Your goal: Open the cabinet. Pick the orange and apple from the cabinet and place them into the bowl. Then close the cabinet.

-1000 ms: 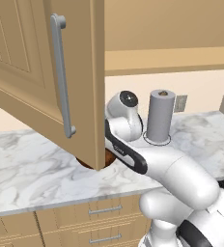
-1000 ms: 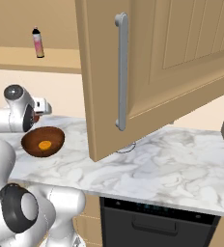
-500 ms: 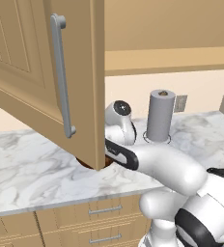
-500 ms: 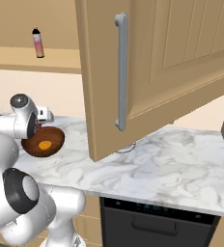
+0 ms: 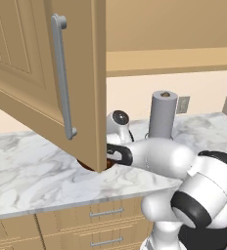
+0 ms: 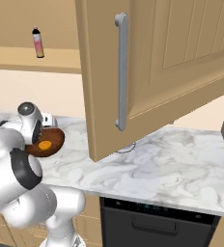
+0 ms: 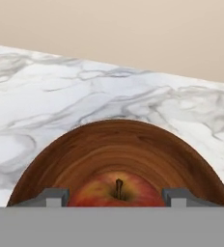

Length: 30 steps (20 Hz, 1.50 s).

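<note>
While the gripper hangs over the bowl, you can see the apple sitting squarely between its two fingertips, stem dimple up. The jaws stand wide around the fruit, and you should take it as gripped rather than released, though the contact itself is cropped at the bottom of the hand view, so treat that as a judgement. The apple hovers over the near side of the bowl, whose dark grained inside curves up behind it.

Moving outward, the right base view shows you the bowl on the marble counter, next to the arm, with the orange already lying in it. So one fruit is delivered and the second is above its target.

Further out, the cabinet door hangs wide open over the counter, its grey bar handle facing the cameras. The opening step is plainly done.

What is left for you, by this reading: let the apple down into the bowl beside the orange, free the hand, then swing the door shut. Mind the door's lower edge, which hides part of the bowl in the left base view.
</note>
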Available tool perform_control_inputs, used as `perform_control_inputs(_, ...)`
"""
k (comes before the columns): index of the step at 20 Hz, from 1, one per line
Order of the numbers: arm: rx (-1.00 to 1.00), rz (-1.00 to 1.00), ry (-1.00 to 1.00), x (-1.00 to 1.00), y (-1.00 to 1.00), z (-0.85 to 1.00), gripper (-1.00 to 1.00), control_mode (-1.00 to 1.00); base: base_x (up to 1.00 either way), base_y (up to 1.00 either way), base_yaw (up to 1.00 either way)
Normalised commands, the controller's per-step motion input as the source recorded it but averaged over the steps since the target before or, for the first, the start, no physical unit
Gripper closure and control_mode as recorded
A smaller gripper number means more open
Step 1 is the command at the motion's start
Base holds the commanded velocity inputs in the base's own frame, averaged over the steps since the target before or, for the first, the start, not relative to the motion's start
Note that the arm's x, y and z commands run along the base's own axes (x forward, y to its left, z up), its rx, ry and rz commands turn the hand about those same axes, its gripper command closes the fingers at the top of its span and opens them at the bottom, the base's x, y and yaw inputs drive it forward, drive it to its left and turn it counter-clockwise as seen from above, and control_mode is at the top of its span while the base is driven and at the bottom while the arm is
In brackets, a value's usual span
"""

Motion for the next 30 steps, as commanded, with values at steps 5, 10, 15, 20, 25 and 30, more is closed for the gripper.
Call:
perform_control_inputs(5,0.00,0.00,0.01,0.15,0.02,-0.42,1.00,-1.00,0.00,0.00,0.00)
perform_control_inputs(10,0.00,0.00,0.02,0.07,0.06,-0.44,1.00,-1.00,0.00,0.00,0.00)
perform_control_inputs(15,0.00,0.00,0.03,0.04,0.05,-0.36,1.00,-1.00,0.00,0.00,0.00)
perform_control_inputs(20,0.00,0.00,0.02,0.06,0.04,-0.30,1.00,-1.00,0.00,0.00,0.00)
perform_control_inputs(25,0.00,0.00,0.04,0.09,0.03,-0.13,-1.00,-1.00,0.00,0.00,0.00)
perform_control_inputs(30,0.00,0.00,0.02,0.00,0.00,-0.01,-1.00,-1.00,0.00,0.00,0.00)
